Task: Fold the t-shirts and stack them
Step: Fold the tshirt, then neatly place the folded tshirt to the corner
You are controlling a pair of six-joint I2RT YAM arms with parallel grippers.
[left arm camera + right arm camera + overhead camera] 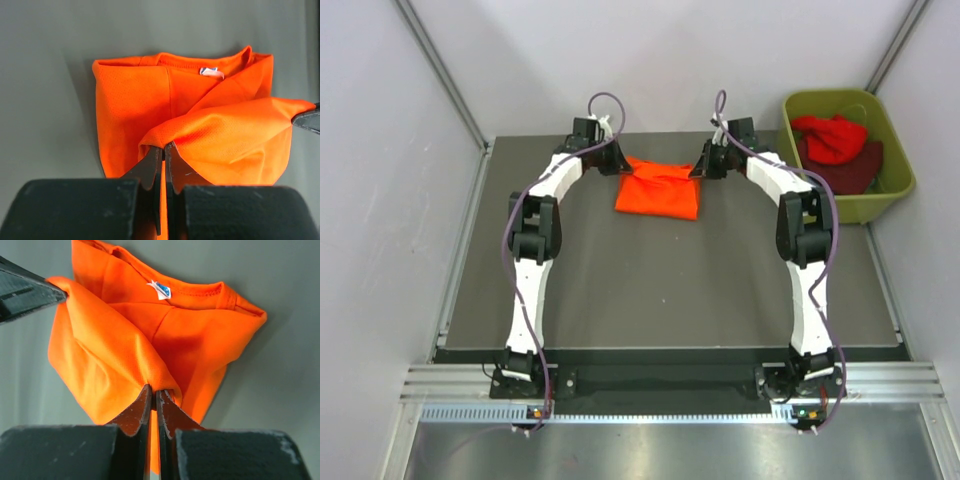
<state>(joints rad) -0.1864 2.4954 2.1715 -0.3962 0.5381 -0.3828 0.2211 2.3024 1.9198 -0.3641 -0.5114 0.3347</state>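
Observation:
A bright orange t-shirt (658, 192) lies partly folded at the far middle of the dark table, its collar label (211, 72) showing. My left gripper (611, 163) is shut on the shirt's far left corner (163, 145). At the far right corner (154, 390), my right gripper (708, 167) is shut on the cloth too. Both pinched corners are lifted a little, with a fold of orange cloth (100, 355) stretched between them. A red t-shirt (832, 138) and a dark maroon one (860, 170) lie bunched in the tub.
An olive-green plastic tub (881, 204) stands at the far right corner, beside the right arm. White walls close in the table on the left, back and right. Bare dark tabletop (660, 290) stretches from the shirt to the arm bases.

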